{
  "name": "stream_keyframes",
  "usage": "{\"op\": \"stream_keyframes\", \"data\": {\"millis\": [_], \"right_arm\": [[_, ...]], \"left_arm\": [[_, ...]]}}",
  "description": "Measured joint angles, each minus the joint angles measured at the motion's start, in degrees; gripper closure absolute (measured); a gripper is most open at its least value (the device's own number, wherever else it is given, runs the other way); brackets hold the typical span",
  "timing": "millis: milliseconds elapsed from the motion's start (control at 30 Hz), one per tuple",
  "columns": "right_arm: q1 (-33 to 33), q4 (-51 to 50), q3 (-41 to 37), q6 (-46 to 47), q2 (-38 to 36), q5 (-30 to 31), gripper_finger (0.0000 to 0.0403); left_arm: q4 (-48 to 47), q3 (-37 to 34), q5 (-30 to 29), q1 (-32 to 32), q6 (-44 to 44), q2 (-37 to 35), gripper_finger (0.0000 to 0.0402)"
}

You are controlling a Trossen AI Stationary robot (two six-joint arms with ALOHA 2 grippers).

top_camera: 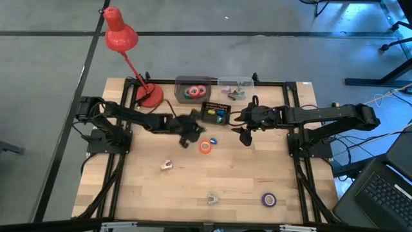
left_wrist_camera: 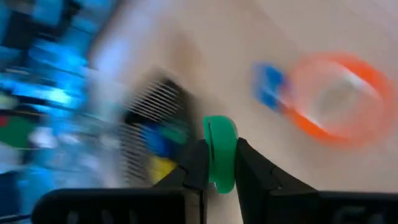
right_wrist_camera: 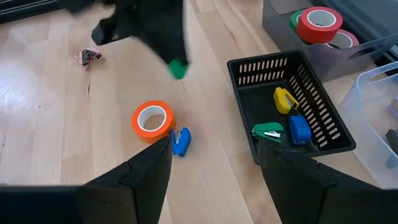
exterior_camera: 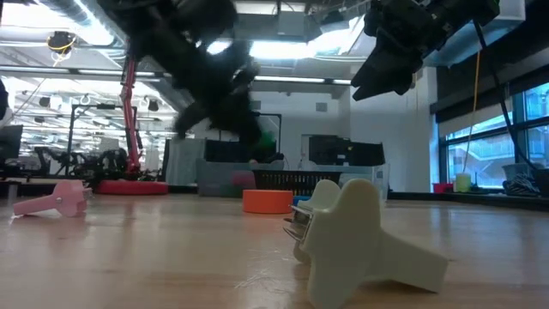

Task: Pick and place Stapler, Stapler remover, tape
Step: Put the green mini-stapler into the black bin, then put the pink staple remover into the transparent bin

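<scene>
Near the centre of the high view an orange ring-shaped tape roll (top_camera: 205,147) lies flat on the wooden table (top_camera: 193,193), a small blue stapler (right_wrist_camera: 181,142) just beside it and a black slotted basket (right_wrist_camera: 292,115) holding yellow, green and blue staplers nearby. The left gripper (left_wrist_camera: 221,168) hangs above them, its fingers clamped on a green stapler. The right gripper (top_camera: 245,135), right of centre, has its fingers apart and empty.

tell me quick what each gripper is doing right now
left gripper: closed on a green stapler, up off the table near the black basket.
right gripper: open, holding nothing, hovering beside the basket.
</scene>
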Motion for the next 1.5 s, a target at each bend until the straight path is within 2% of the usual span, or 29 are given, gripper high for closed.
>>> {"op": "stream_keyframes", "data": {"millis": [100,233,400,567,667,733,900,1067,1200,1333,1500], "right_arm": [[0.0,0.0,0.0,0.0,0.0,0.0,0.0162],[0.0,0.0,0.0,0.0,0.0,0.0,0.0162],[0.0,0.0,0.0,-0.2,0.0,0.0,0.0162],[0.0,-0.8,0.0,-0.2,0.0,0.0,0.0162],[0.0,-1.2,0.0,-0.1,0.0,0.0,0.0162],[0.0,-1.4,0.0,-0.1,0.0,0.0,0.0162],[0.0,-1.6,0.0,0.0,0.0,0.0,0.0162],[0.0,-1.6,0.0,0.0,0.0,0.0,0.0162],[0.0,-1.7,0.0,0.1,0.0,0.0,0.0162],[0.0,-2.1,0.0,0.1,0.0,-0.3,0.0162],[0.0,-4.6,0.0,1.4,0.0,-0.4,0.0162]], "left_arm": [[8.4,1.6,2.0,3.6,-0.7,0.1,0.0359],[12.4,4.8,4.8,9.9,-3.7,2.9,0.0359],[8.7,10.6,9.4,14.8,-5.5,10.8,0.0359],[2.8,16.0,8.9,15.7,-4.0,17.5,0.0359],[1.8,16.7,8.8,15.9,-4.0,19.3,0.0359],[1.6,16.7,7.9,15.7,-4.0,19.5,0.0339],[1.9,16.7,2.3,15.0,-4.2,19.5,0.0248],[1.2,16.7,3.4,14.9,-5.7,19.5,0.0186],[-1.1,16.7,1.0,13.8,-7.5,18.5,0.0172],[-8.1,16.7,0.1,12.3,-14.7,12.5,0.0176],[-25.6,16.7,6.7,10.4,-28.2,2.0,0.0182]]}}
